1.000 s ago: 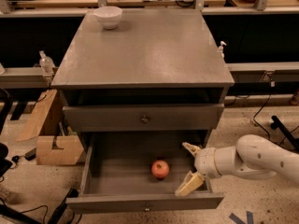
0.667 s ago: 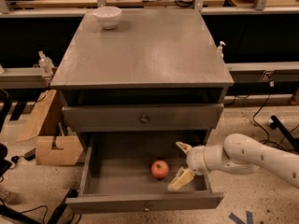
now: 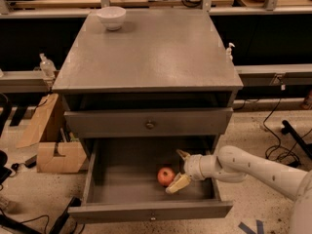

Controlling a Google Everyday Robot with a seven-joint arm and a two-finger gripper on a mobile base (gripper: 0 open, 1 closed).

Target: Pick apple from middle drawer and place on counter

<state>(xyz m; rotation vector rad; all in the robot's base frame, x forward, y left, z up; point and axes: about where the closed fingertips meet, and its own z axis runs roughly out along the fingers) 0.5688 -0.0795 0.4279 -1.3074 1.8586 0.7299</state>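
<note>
Small white bowl [image 3: 111,17] seen at far left corner of broad flat grey counter [image 3: 156,57]. Wide dark grey wooden middle drawer [image 3: 122,179] found open, below shut grey drawer front [image 3: 112,123]. Small round red apple [image 3: 166,176] located on drawer floor, right of centre. Two-finger gripper [image 3: 180,169] positioned inside drawer, just right of apple; pale fingers [image 3: 178,183] spread wide, nothing held. Lower finger just beside apple, contact not discernible. White arm [image 3: 253,167] extended from right.
</note>
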